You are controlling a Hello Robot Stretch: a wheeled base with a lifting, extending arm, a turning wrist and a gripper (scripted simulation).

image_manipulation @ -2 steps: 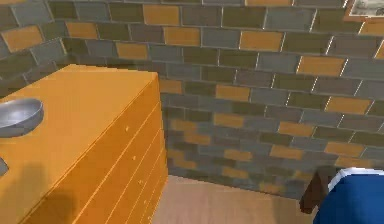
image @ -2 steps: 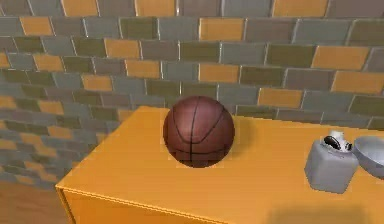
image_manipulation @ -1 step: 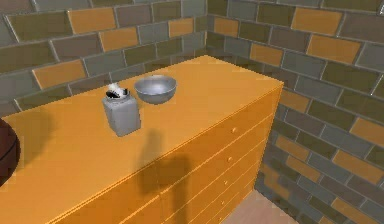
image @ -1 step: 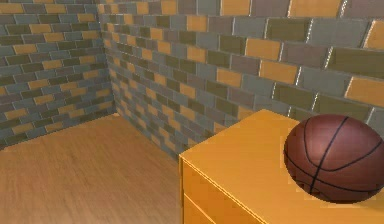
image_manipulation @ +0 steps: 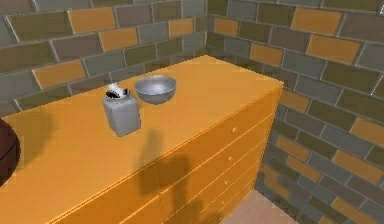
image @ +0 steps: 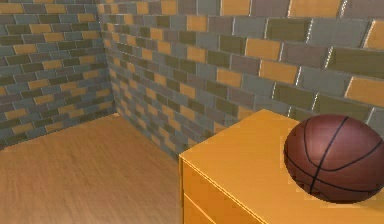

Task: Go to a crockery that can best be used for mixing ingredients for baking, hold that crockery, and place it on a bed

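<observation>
Grey bowl [image_manipulation: 156,90] on orange dresser [image_manipulation: 232,104] top — grey canister [image_manipulation: 122,112] near it, basketball [image: 333,158] farther along

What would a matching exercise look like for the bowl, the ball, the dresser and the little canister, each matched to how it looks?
Things:
1. bowl
2. ball
3. dresser
4. canister

Looks:
A. orange, with drawers
B. boxy and grey, with a black and white top
C. reddish brown with dark lines
D. round and grey, open on top

Pairs: 1-D, 2-C, 3-A, 4-B
</observation>
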